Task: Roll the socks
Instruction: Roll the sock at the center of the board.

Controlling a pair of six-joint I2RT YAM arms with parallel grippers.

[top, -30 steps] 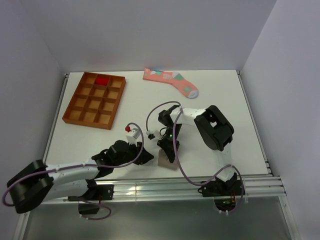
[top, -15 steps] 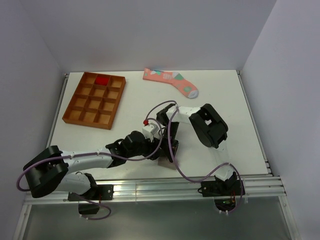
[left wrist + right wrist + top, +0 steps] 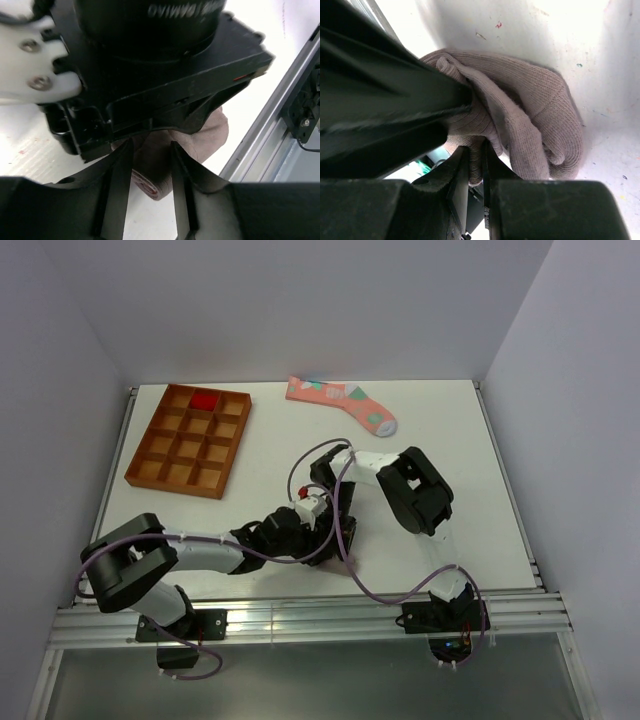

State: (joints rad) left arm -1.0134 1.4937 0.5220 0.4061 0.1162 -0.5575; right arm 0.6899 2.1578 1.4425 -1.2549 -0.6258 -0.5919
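Grey-brown sock (image 3: pixel 530 115) lies bunched near the front edge of the table (image 3: pixel 490 460), a fold pinched in the nearly closed right gripper (image 3: pixel 475 150), likely anchoring it for rolling. Left gripper (image 3: pixel 149 150) straddles it, fingers apart, seemingly holding nothing. Motor housing (image 3: pixel 150 30) reads DAMIAO, upside down.

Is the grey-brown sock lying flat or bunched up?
Bunched up: the grey-brown knitted sock is folded over itself in layers, pinched by the right hand.
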